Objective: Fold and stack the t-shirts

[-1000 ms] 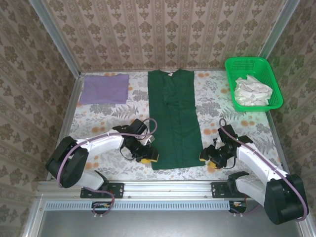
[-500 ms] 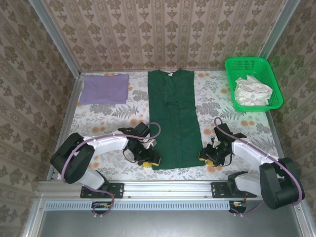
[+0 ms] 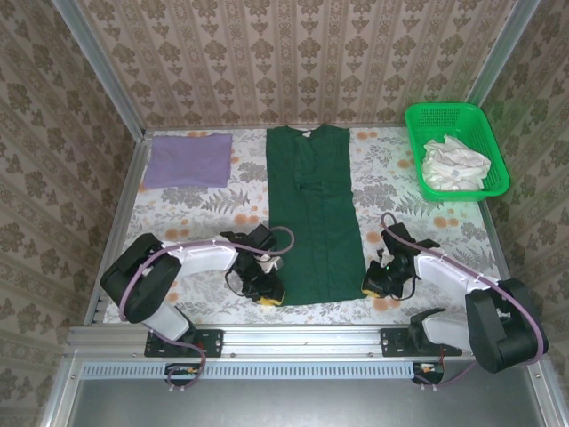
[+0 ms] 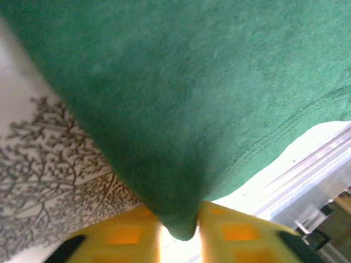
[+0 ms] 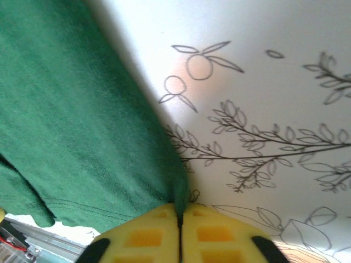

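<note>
- Two pairs of yellow fingers [image 4: 236, 233], each drawing together now where a second ago they stood apart.
- Left gripper [image 4: 178, 233]: closing on the near hem corner of the dark green t-shirt [image 3: 311, 213], at 7 o'clock of the garment, with a tip of cloth between the pads.
- Right gripper [image 5: 180, 227]: closed tight on the opposite hem corner, at 5 o'clock.
- Dark green t-shirt: flat, a narrow strip running from 12 to 6 o'clock at mid-table [image 3: 400, 178], collar at 12.
- Lilac t-shirt [image 3: 187, 160]: folded square at 10 o'clock, well apart.
- Green basket [image 3: 413, 142]: 2 o'clock, white cloth [image 3: 455, 165] inside.
- Assessment: both corners are nearly secured, so the hem looks almost ready to be carried toward 12 for the crosswise fold. Stacking is not yet done.
</note>
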You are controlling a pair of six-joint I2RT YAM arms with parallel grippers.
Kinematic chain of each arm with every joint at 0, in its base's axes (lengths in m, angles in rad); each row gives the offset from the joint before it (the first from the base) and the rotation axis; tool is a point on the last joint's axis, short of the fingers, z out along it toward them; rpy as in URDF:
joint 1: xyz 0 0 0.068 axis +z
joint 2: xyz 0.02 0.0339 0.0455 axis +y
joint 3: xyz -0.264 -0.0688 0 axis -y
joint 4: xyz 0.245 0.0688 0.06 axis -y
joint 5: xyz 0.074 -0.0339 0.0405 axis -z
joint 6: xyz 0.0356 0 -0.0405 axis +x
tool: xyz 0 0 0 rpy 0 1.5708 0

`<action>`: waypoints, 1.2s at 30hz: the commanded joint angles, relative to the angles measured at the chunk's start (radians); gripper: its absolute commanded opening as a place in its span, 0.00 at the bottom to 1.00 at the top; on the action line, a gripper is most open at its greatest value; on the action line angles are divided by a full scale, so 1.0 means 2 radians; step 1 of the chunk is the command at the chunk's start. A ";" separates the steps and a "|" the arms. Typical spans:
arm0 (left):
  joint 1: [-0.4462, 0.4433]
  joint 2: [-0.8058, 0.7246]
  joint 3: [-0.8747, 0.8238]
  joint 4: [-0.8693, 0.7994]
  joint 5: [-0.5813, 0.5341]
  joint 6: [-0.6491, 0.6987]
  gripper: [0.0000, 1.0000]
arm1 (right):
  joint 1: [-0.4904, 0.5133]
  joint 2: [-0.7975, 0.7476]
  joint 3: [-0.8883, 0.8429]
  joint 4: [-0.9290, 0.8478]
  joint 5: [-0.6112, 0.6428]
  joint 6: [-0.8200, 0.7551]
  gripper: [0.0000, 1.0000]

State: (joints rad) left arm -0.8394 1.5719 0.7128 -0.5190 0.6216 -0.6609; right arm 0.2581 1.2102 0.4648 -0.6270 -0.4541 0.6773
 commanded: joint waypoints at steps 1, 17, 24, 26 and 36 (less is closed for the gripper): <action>-0.004 0.011 0.021 -0.011 -0.031 0.010 0.04 | 0.005 0.012 -0.004 -0.001 -0.004 0.004 0.01; 0.042 -0.069 0.005 -0.094 -0.033 0.047 0.00 | 0.062 -0.034 -0.009 -0.074 -0.046 0.114 0.00; 0.060 -0.067 0.044 -0.144 -0.012 0.079 0.00 | 0.063 -0.031 0.043 -0.066 -0.036 0.131 0.00; 0.077 -0.064 0.066 -0.159 -0.005 0.091 0.00 | 0.058 -0.031 0.073 -0.065 -0.030 0.135 0.00; 0.148 0.015 0.227 -0.191 0.007 0.100 0.00 | -0.021 0.068 0.240 -0.051 0.014 0.124 0.00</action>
State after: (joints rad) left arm -0.5758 1.5597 1.1046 -0.8547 0.6178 -0.4839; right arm 0.2508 1.2934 0.8791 -0.7307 -0.4862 0.9386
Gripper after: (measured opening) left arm 0.039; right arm 0.062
